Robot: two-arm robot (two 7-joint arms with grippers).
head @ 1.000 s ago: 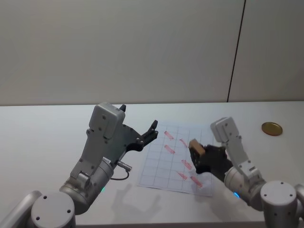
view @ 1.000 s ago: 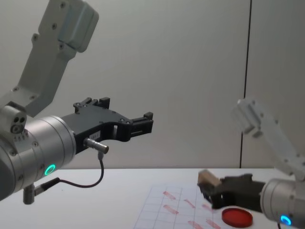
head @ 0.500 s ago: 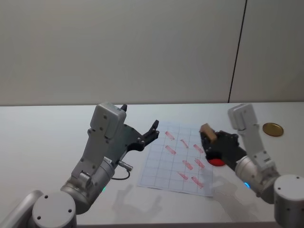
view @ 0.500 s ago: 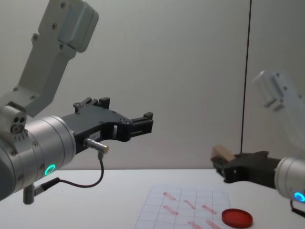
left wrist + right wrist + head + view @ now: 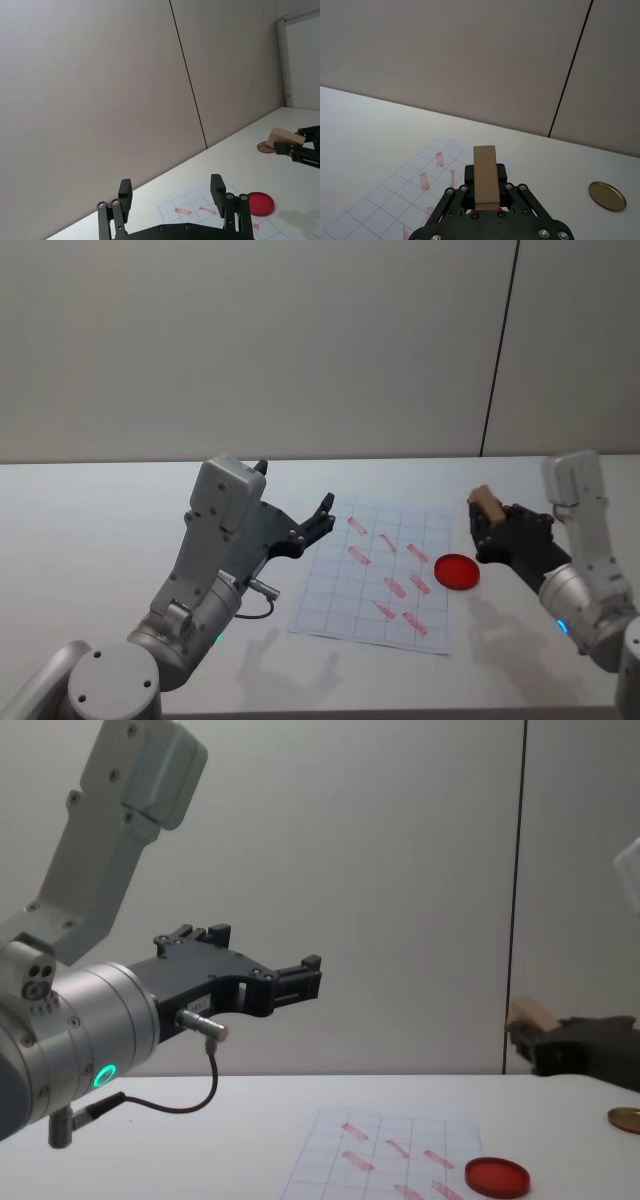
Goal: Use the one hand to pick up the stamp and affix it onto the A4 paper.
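Black two-fingered right hand [image 5: 487, 521] grips pale wooden stamp block [image 5: 483, 503] off white gridded A4 paper [image 5: 330, 595]; tilted landing risks smudge. Left hand [image 5: 171, 189] idle, wide.

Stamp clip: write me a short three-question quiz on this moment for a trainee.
1. True or false: the stamp lies on the A4 paper.
2. What holds the stamp? A) the right gripper, B) a person's hand, C) nothing, it lies loose.
3. Fill in: the left gripper, raised left of the paper, has its fingers ___.
Key: 1 false, it is held in the air; 2 A; 3 open.
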